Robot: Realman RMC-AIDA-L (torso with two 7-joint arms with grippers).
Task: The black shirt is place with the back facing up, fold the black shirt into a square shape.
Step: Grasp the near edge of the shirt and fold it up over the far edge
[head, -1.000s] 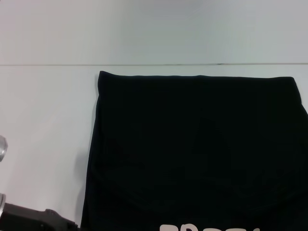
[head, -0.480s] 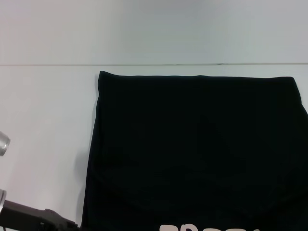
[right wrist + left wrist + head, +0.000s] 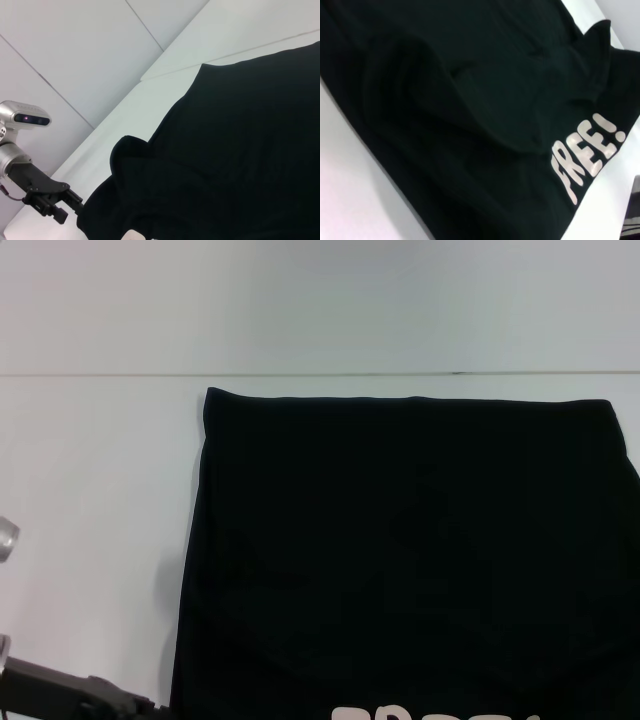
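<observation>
The black shirt [image 3: 410,550] covers the table's [image 3: 100,470] right side, partly folded. The left gripper [image 3: 75,204] is opening at its near-left hem; only the left wrist view shows white lettering [image 3: 587,155] reading "FREE!" in full. The right gripper is unseen.

Bright, even light washes the white desk [image 3: 90,460]; the black shirt [image 3: 410,540] reads nearly featureless, folds barely showing. Soft shadow along its left edge, overall slight blur.

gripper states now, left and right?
Left gripper: at the black shirt near-left edge, opening.
Right gripper: not in view.
</observation>
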